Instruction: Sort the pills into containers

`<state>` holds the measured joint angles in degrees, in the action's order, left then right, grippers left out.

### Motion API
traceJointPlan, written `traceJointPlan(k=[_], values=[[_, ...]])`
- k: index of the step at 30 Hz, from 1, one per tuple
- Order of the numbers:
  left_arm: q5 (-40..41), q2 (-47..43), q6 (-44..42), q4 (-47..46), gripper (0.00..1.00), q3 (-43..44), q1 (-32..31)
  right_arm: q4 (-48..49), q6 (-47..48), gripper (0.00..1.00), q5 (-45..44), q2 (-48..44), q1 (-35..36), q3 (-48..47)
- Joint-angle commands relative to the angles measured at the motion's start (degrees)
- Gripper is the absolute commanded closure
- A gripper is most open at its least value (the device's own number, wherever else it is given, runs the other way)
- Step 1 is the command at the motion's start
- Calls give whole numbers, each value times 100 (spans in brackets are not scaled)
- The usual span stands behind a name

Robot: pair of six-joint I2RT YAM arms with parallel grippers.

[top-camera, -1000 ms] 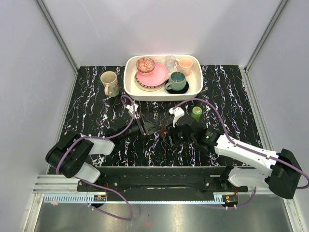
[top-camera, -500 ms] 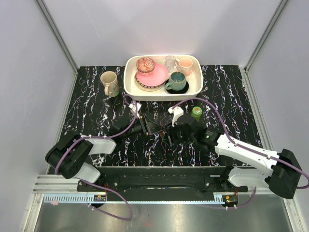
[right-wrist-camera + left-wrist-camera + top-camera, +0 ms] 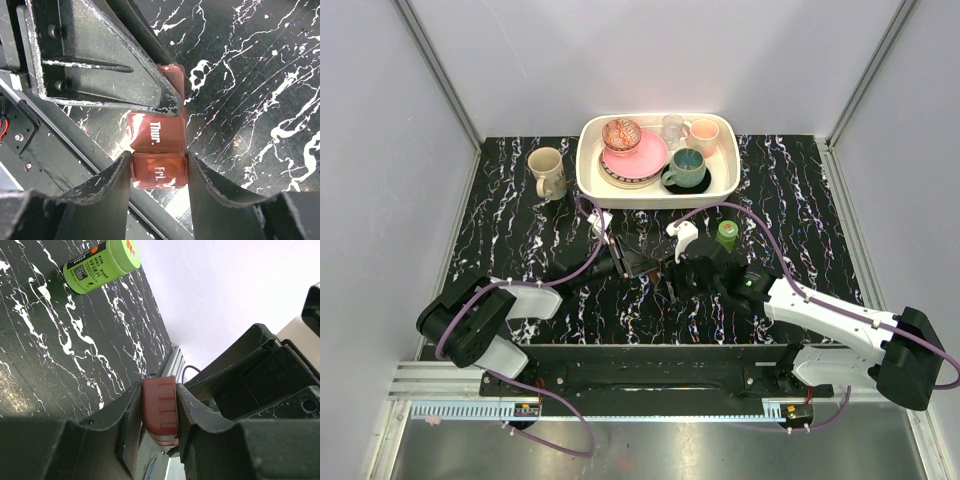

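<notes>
Black marbled table (image 3: 500, 225): left claw (image 3: 159, 407), right claw (image 3: 159, 170) each clamped on pill case (image 3: 159, 131) ends.

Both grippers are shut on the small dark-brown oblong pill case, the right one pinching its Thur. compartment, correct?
Not Thur.: the right wrist view shows the right gripper pinching the Fri. compartment of the small dark-brown oblong pill case. The left gripper is shut on it too.

This is a robotics lab test cell, not a lived-in room. Plain pale wall panels (image 3: 650, 50) set in aluminium posts (image 3: 440, 75) box in a black marbled table (image 3: 500, 220). A left arm (image 3: 485, 315) and a right arm (image 3: 840, 318) are mounted on a dark metal base bar (image 3: 640, 368), trailing purple cables (image 3: 740, 212).
</notes>
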<state>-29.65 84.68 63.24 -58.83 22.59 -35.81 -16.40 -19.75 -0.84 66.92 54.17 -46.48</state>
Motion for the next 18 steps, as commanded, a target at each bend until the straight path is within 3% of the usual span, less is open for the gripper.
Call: traceJointPlan(k=[1, 6, 10, 13, 18], values=[[47, 144, 258, -1086, 85, -141, -13, 85, -3, 69, 23, -3, 32, -274], [65, 268, 373, -1377, 88, -202, -49, 76, -3, 63, 14, -20, 32, -309], [65, 277, 373, -1394, 88, -193, -58, 85, -20, 40, 31, -56, 32, -336], [56, 233, 373, -1359, 88, -159, -66, 76, -12, 30, 67, -117, 32, -362], [73, 110, 329, -1210, 88, -141, -66, 76, -12, 23, 357, -266, 32, -432]])
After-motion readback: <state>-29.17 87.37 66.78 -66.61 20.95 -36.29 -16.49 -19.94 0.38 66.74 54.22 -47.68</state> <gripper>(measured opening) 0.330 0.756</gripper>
